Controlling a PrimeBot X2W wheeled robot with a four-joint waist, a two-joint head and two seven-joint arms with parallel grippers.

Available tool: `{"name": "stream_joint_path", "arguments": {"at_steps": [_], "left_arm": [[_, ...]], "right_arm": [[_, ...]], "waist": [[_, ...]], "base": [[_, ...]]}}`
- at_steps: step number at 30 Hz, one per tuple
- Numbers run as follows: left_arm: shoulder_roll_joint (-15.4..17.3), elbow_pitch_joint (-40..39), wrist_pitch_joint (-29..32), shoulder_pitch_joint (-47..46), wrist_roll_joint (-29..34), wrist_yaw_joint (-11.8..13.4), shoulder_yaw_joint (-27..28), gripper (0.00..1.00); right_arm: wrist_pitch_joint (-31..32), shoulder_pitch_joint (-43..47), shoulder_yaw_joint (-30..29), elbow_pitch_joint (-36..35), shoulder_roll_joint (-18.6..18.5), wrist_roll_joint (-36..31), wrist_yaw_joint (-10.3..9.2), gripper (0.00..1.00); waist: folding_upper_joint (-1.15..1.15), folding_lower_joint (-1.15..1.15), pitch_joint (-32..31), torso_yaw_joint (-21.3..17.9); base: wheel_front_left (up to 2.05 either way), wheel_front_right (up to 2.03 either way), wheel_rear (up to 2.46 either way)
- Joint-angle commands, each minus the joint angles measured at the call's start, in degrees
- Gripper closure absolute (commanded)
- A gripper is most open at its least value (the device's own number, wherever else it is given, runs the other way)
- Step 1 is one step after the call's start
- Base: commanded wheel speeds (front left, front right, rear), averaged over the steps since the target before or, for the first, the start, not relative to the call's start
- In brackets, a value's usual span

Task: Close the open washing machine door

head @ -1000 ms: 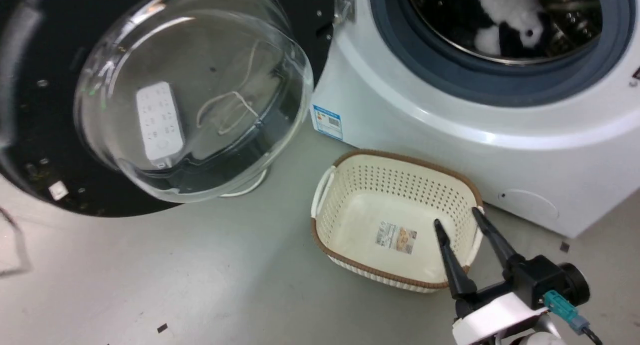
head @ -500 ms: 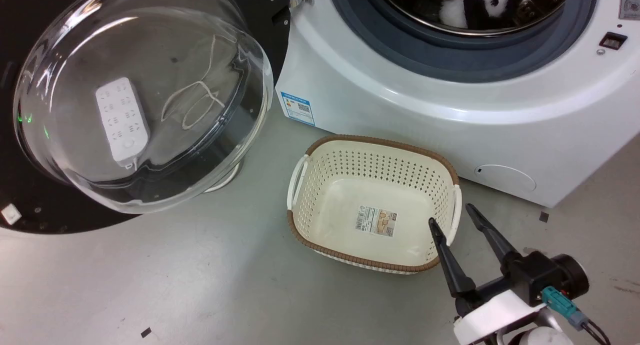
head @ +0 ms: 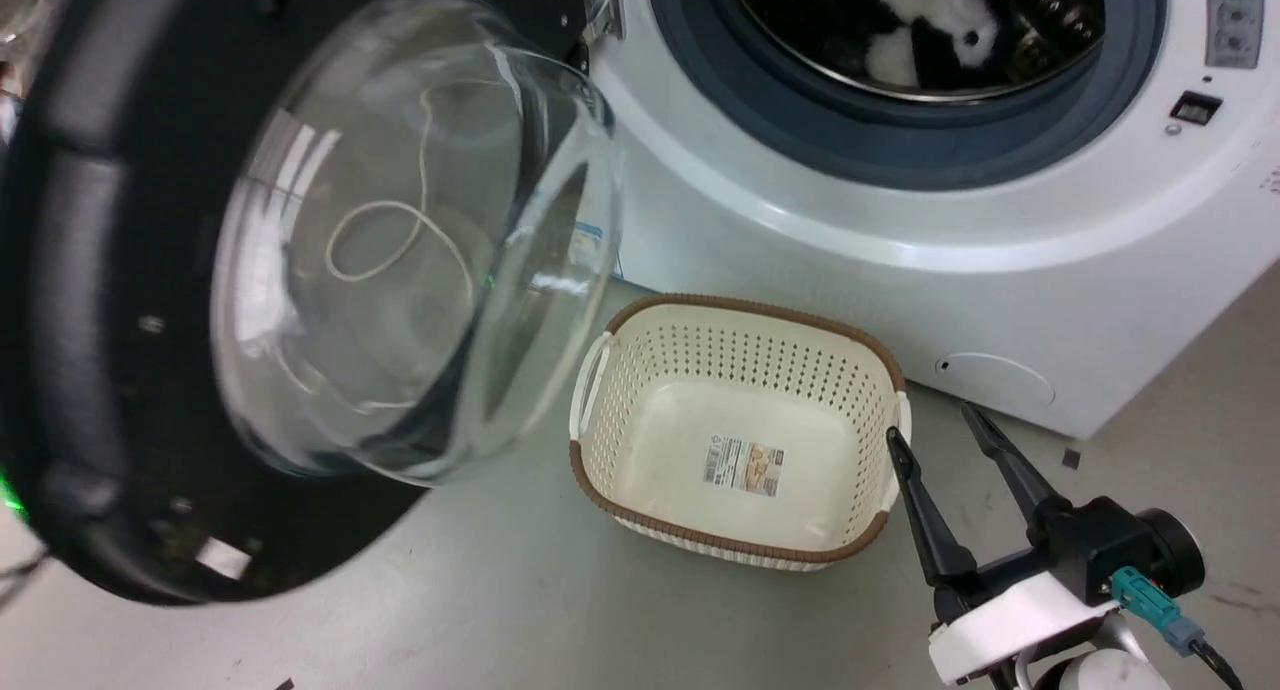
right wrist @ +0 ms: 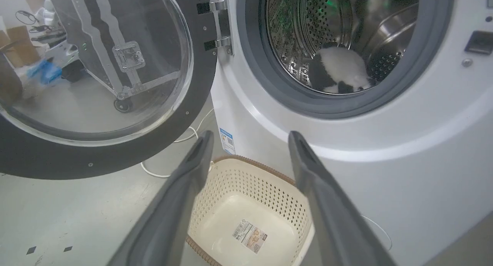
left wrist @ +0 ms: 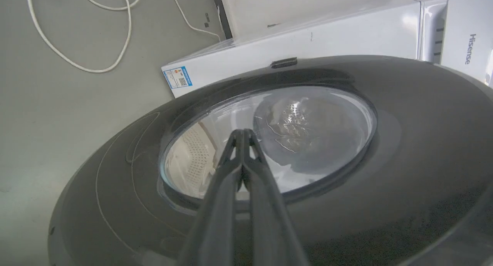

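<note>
Washing machine door (head: 330,270) swinging toward washing machine (head: 900,270). Glass bowl now turning sideways toward grey gasket (head: 900,165), no longer facing up as half second ago, and partly hiding blue label (right wrist: 227,140). Door remaining well apart from gasket; closing probably about midway. Left pincer (left wrist: 243,133) narrow, holding nothing, tips lying against door's outer face, apparently pushing. Right pincer (head: 930,422) standing wide, hovering just beside basket (head: 750,305).

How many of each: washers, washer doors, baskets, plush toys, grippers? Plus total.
washing machine: 1
washing machine door: 1
basket: 1
plush toy, in the drum: 1
grippers: 2 (left gripper, right gripper)
Total: 6
</note>
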Motion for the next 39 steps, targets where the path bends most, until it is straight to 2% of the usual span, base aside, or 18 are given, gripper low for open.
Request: {"name": "stream_joint_path", "arguments": {"at_steps": [1,10,11,12,13,14,16,17,21,22,23,25,27,28,30,34,39], "left_arm": [[-1.95,-3.36,2.11,2.82,-1.51,-0.20,-0.39,1.00],[-11.26,-15.53,6.90,11.39,-5.33,1.06,-3.53,1.00],[-11.26,-15.53,6.90,11.39,-5.33,1.06,-3.53,1.00],[-14.51,-17.08,6.54,12.24,-6.77,1.64,-3.80,1.00],[-14.51,-17.08,6.54,12.24,-6.77,1.64,-3.80,1.00],[-17.38,-18.04,6.22,13.30,-7.68,1.94,-4.36,1.00],[-18.46,-18.45,6.36,14.13,-7.96,1.73,-4.99,1.00],[-20.29,-19.36,6.35,16.11,-8.51,1.48,-6.50,1.00],[-22.03,-21.94,5.17,19.51,-10.27,1.55,-9.79,1.00],[-22.38,-22.85,3.79,21.67,-12.19,1.16,-12.32,1.00],[-22.38,-22.85,3.79,21.67,-12.19,1.16,-12.32,1.00],[-22.46,-22.99,0.97,23.26,-16.00,0.82,-15.94,1.00],[-22.47,-22.99,-2.61,24.19,-19.60,-0.40,-20.43,1.00],[-22.49,-22.36,-8.01,24.60,-22.61,-2.70,-27.33,1.00],[-22.49,-21.62,-11.10,24.09,-23.86,-4.44,-31.68,1.00],[-22.50,-18.96,-17.47,20.88,-25.67,-8.78,-38.37,1.00],[-22.50,-13.27,-26.99,13.25,-26.89,-11.26,-43.10,1.00]], "right_arm": [[-0.26,-0.20,-0.52,0.12,0.59,0.32,0.06,0.00],[-0.26,0.45,-3.52,0.76,2.16,0.04,0.06,0.00],[-0.26,0.45,-3.52,0.76,2.16,0.04,0.06,0.00],[-0.26,0.69,-4.47,0.73,2.45,-0.02,0.06,0.00],[-0.26,0.69,-4.47,0.73,2.45,-0.02,0.06,0.00],[-0.26,0.93,-5.50,0.68,2.79,-0.08,0.06,0.00],[-0.26,1.06,-5.94,0.77,2.96,-0.14,0.06,0.00],[-0.26,1.43,-6.61,1.07,3.25,-0.46,0.06,0.00],[-0.26,1.84,-7.44,1.02,3.61,-0.86,0.06,0.00],[-0.26,2.01,-7.96,1.09,3.76,-1.08,0.06,0.00],[-0.26,2.01,-7.96,1.09,3.76,-1.08,0.06,0.00],[-0.26,2.06,-8.77,1.21,3.83,-1.18,0.06,0.00],[-0.26,2.10,-9.50,1.76,3.63,-1.78,0.06,0.00],[-0.26,1.80,-9.82,2.38,3.29,-2.31,0.06,0.00],[-0.26,1.39,-10.03,2.47,3.21,-2.43,0.06,0.00],[-0.26,0.31,-10.45,2.59,3.19,-2.34,0.06,0.00],[-0.26,-1.16,-10.14,2.28,3.40,-2.00,0.06,0.00]], "waist": [[0.00,0.00,-1.15,-0.08],[0.00,0.00,-5.25,-1.19],[0.00,0.00,-5.25,-1.19],[0.00,0.00,-6.09,-1.67],[0.00,0.00,-6.09,-1.67],[0.00,0.00,-6.74,-2.44],[0.00,0.00,-7.07,-2.95],[0.00,0.00,-7.77,-4.12],[0.00,0.00,-8.20,-6.21],[0.00,0.00,-8.26,-7.82],[0.00,0.00,-8.26,-7.82],[0.00,0.00,-7.89,-9.42],[0.00,0.00,-7.37,-11.08],[0.00,0.00,-6.25,-14.06],[0.00,0.00,-5.15,-16.36],[0.00,0.00,-2.56,-21.23],[0.00,0.00,1.13,-27.74]], "base": [[0.00,0.00,0.00],[0.00,0.00,0.00],[0.00,0.00,0.00],[0.00,0.00,0.00],[0.00,0.00,0.00],[0.00,0.00,0.00],[0.00,0.00,0.00],[0.00,0.00,0.00],[0.00,0.00,0.00],[0.00,0.00,0.00],[0.00,0.00,0.00],[0.00,0.00,0.00],[0.00,0.00,0.00],[0.00,0.00,0.00],[0.00,0.00,0.00],[0.00,0.00,0.00],[0.00,0.00,0.00]]}}
